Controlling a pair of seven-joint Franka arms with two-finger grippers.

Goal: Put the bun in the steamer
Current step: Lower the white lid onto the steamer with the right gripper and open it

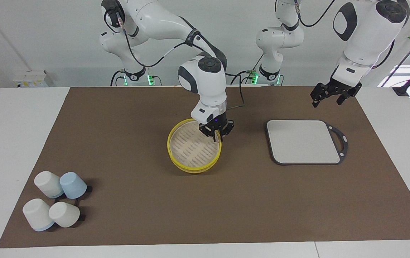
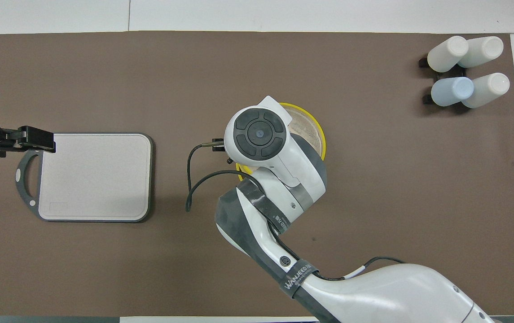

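Steamer point(image 1: 194, 150): mid-mat, slatted floor bare. Right gripper point(image 1: 216, 134): over its rim at about 2 o'clock in the facing view; fingers part open. Bun: not visible anywhere; possibly in that gripper, so placement unconfirmed. Left gripper point(image 1: 328, 97): fingers apart, waiting above grey tray point(image 1: 303, 142).

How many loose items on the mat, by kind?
Cups: 4, three white, one pale blue
Steamer: 1
Grey tray: 1
Bun: 0 in view; it may be hidden at the right gripper, over the steamer's rim
Black cup rack: 1
Total: 7
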